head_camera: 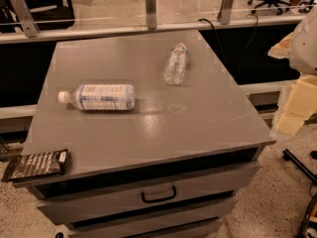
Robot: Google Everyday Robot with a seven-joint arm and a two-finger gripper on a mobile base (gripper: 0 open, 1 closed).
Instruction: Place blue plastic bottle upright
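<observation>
The blue plastic bottle [101, 97], a large clear water bottle with a white cap and a wide blue-and-white printed label, lies on its side on the left half of the flat grey cabinet top [198, 128], roughly midway between the far and near edges. Its long axis runs left to right, almost parallel to the near edge, with the white cap [63, 96] pointing left and the base pointing right toward the middle of the surface. I cannot pick out the gripper anywhere in this view, so I cannot tell whether it is released or clenched. The pale white and cream shapes [303, 53] at the right edge may be part of the arm, but I would not swear to it. If the arm does come from that side, the bottle lies to its left, across most of the top, and its base end is the nearer one. I judge the task not yet begun, with only 1 thing to stand up. A small label-free clear plastic bottle [176, 63] also lies on its side, further back and right of centre, well apart from the labelled one. It sits near the line of a reach from the right, so I would steer clear of it. A flat dark rectangular packet [37, 164] overhangs the near left corner.
</observation>
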